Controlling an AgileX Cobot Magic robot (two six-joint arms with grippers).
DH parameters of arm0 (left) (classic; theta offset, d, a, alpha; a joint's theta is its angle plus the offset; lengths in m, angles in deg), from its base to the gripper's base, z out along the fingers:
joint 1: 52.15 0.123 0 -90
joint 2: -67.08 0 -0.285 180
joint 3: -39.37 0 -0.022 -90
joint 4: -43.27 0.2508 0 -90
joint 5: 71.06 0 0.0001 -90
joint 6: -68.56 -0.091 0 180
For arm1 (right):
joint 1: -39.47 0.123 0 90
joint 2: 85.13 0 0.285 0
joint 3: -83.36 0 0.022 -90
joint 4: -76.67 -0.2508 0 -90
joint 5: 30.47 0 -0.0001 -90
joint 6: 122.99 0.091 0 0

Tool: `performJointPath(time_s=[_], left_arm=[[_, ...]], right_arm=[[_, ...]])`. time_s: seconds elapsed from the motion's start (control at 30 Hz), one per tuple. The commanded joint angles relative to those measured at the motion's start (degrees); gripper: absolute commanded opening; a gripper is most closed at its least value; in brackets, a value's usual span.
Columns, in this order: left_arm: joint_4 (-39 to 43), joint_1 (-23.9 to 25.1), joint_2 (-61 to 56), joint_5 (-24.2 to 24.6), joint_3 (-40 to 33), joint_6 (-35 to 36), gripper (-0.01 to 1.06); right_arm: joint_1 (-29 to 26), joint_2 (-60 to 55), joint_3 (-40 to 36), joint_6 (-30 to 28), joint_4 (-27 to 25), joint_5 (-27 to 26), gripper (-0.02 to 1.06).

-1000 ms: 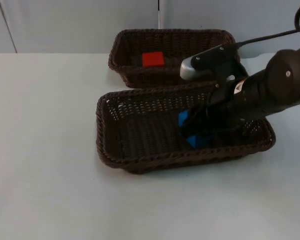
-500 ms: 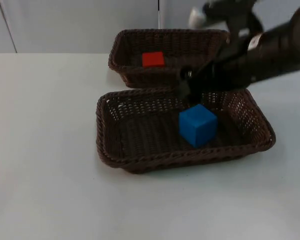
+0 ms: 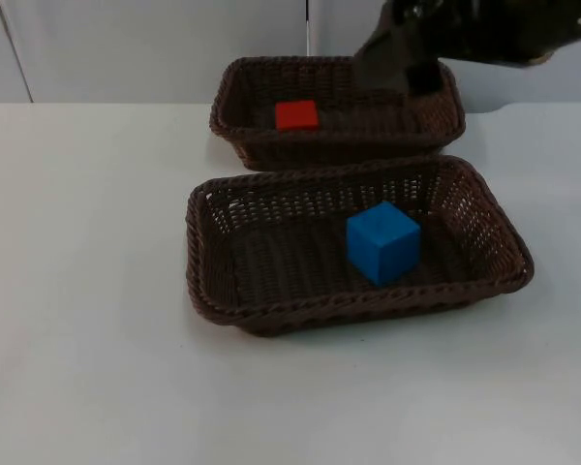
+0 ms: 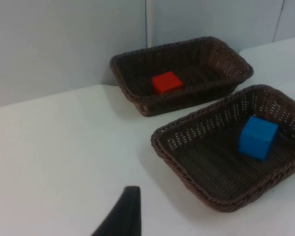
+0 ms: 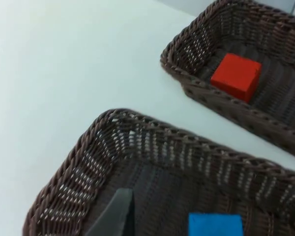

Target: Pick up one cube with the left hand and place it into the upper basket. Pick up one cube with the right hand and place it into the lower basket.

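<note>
Top view: both cubes sit in their baskets.
Right claw, grip unreadable, hangs above far basket holding red cube; blue cube rests in near basket.

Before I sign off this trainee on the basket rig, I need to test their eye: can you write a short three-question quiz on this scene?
1. True or false: the red cube lies in the upper basket.
2. What colour is the cube in the lower basket?
3. The right gripper is: A) inside the lower basket, B) raised over the upper basket's right end, C) on the bare table.

Key: 1 true. 2 blue: the blue cube. 3 B.
</note>
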Motion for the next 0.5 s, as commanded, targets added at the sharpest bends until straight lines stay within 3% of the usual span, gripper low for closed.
performJointPath(time_s=[0.0,0.47], left_arm=[[-0.06,-0.07,-0.35,-1.04,-0.24,0.25,1.05],[-0.05,-0.07,-0.35,0.37,-0.24,0.25,1.05]], right_arm=[[-0.2,1.38,-0.32,-0.5,0.45,2.09,1.05],[-0.2,11.41,-2.37,-3.0,0.85,10.31,1.05]])
